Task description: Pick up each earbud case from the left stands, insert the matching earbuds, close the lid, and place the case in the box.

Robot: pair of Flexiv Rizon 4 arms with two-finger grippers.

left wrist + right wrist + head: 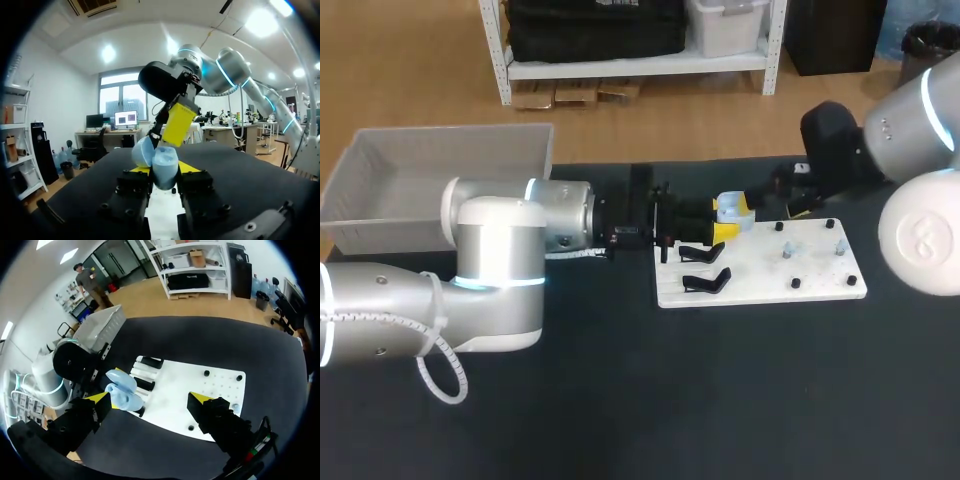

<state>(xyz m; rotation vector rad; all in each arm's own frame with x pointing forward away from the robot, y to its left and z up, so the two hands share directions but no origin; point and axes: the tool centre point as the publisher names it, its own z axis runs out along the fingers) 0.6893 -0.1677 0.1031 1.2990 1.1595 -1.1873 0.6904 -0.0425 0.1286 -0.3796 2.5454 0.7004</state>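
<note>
Left claw [163, 169] grips the open blue case [122, 390] at the white board's [750, 275] edge. Right claw [149, 398] hangs wide open close to it.

Black table [720, 400]; white board [760, 285], grey box [420, 190]

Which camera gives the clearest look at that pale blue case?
The left wrist view: the case sits close up, lid open, in the left gripper. The right wrist view shows it smaller; the head view, barely.
</note>
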